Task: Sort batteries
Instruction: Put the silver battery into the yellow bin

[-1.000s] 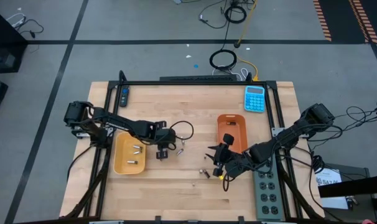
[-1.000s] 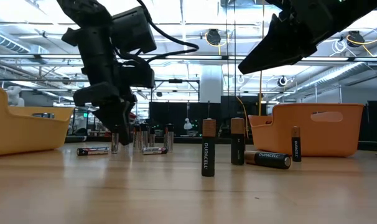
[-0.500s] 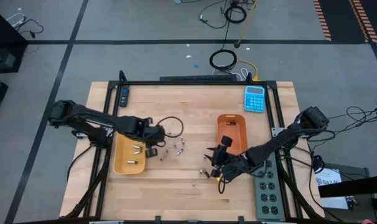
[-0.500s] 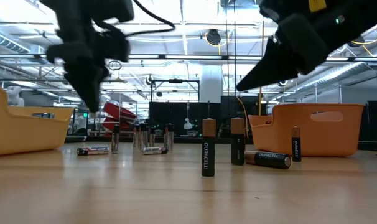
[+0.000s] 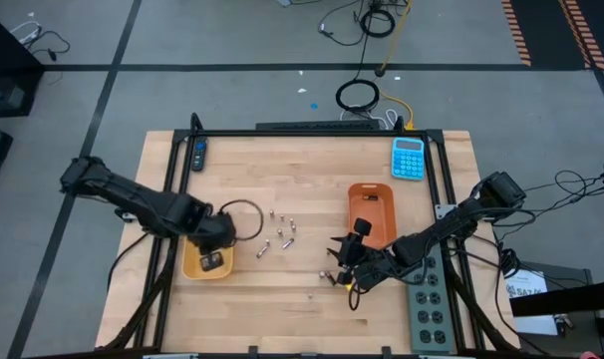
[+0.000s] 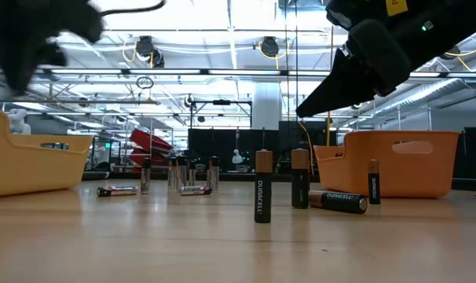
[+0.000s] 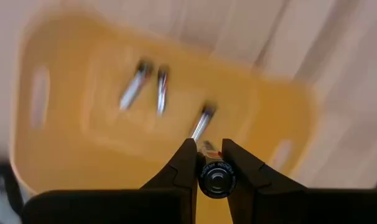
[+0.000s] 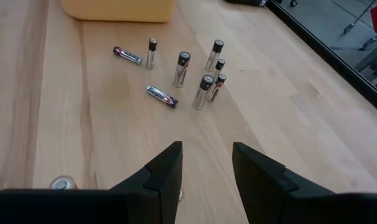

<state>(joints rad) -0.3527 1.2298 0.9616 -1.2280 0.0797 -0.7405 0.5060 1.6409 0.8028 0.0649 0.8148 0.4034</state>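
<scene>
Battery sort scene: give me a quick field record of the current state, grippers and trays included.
left gripper: shut on a battery, over the yellow tray
yellow tray contents: three batteries lying flat
right gripper: open, holding nothing, above the table near the orange tray
loose cluster: mid-table, most standing, two lying flat
near batteries: some upright, one lying flat, in front of the orange tray
</scene>
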